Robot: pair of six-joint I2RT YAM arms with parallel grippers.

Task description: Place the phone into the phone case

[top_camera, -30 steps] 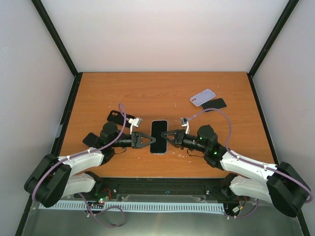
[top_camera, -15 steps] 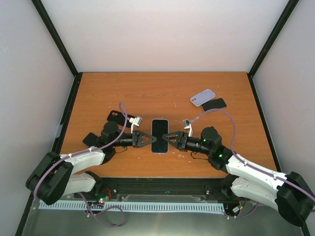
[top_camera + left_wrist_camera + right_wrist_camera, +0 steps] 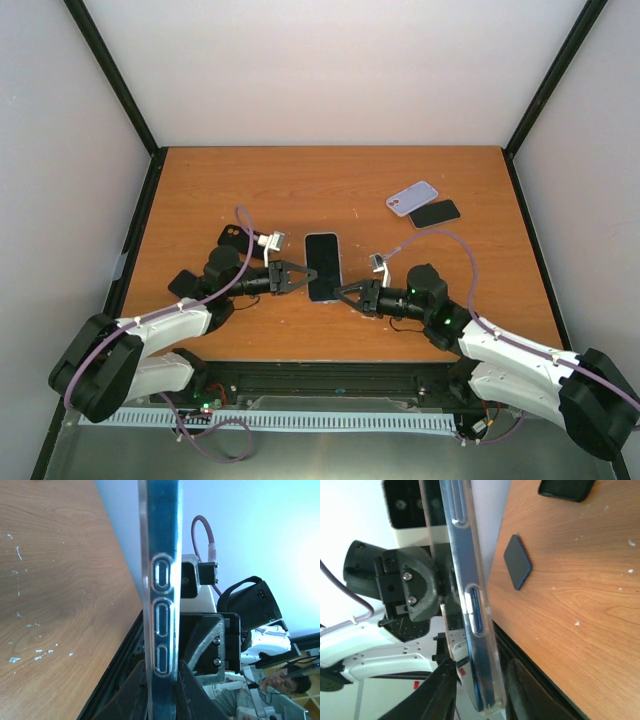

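A dark phone in a clear case (image 3: 322,266) is held off the table between my two arms. My left gripper (image 3: 298,275) is shut on its left long edge. In the left wrist view the blue phone edge with the clear case round it (image 3: 161,580) stands pinched between the jaws of the left gripper (image 3: 161,672). My right gripper (image 3: 348,292) is at the phone's near right corner. In the right wrist view the phone (image 3: 470,605) passes between the spread jaws of the right gripper (image 3: 477,680), with a gap on each side.
A lilac phone case (image 3: 412,197) and a black phone-shaped item (image 3: 435,212) lie at the back right. A black case (image 3: 237,238) and a small black pad (image 3: 183,283) lie by the left arm; the pad also shows in the right wrist view (image 3: 517,561).
My right gripper let go of the phone's right edge and moved nearer, to its near right corner. The phone shifted slightly away, still held by the left gripper.
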